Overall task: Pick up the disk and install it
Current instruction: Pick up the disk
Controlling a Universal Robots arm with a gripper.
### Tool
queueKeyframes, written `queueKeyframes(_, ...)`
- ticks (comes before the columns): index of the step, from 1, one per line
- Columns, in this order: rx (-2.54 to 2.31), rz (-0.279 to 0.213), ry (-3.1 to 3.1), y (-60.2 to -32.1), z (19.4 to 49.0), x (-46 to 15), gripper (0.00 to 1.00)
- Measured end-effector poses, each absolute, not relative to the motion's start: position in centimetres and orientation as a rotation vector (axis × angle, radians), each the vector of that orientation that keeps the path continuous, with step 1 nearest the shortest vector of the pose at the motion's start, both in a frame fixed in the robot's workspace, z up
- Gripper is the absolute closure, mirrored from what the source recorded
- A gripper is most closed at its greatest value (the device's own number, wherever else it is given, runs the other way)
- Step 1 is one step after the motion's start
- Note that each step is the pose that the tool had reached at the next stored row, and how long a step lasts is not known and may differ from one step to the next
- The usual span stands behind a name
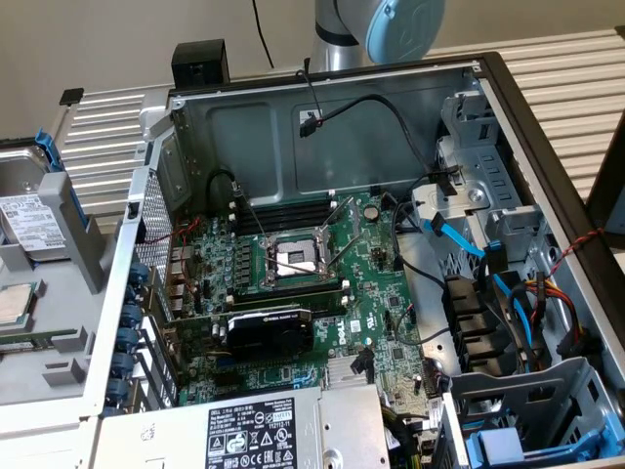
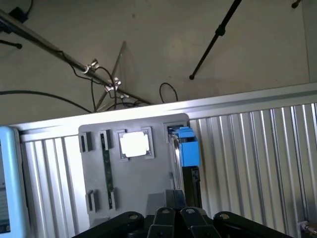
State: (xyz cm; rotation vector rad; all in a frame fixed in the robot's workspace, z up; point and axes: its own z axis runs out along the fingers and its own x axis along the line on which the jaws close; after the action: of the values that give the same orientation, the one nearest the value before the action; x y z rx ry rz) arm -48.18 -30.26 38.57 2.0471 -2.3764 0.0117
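Observation:
The disk (image 1: 27,223), silver with a white label and a blue plastic carrier, rests tilted in a grey holder tray (image 1: 78,234) at the exterior view's left, outside the computer case. In the wrist view the disk (image 2: 188,148) appears edge-on, its blue carrier end sticking out of a slot in the grey tray (image 2: 138,183). My gripper (image 2: 174,218) hovers over that tray near the disk's slot. Its black fingers (image 2: 163,218) are shut together with nothing between them. The arm's blue-capped joint (image 1: 400,24) stands behind the case.
An open computer case (image 1: 342,107) holds a motherboard (image 1: 303,264), loose cables and a drive cage with blue rails (image 1: 488,244) on the exterior view's right. The tray also carries a square processor chip (image 2: 134,144) and a memory stick (image 2: 106,163). Ribbed metal table (image 2: 247,163) lies around.

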Motion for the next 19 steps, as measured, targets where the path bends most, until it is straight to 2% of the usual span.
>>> queueKeyframes(5,2.065,0.011,-2.361,-30.0,38.5,-49.0,0.89)
queueKeyframes(11,2.083,0.017,-2.350,-28.4,38.4,-49.2,0.89)
queueKeyframes(19,2.105,0.009,-2.337,-28.3,38.1,-50.3,0.89)
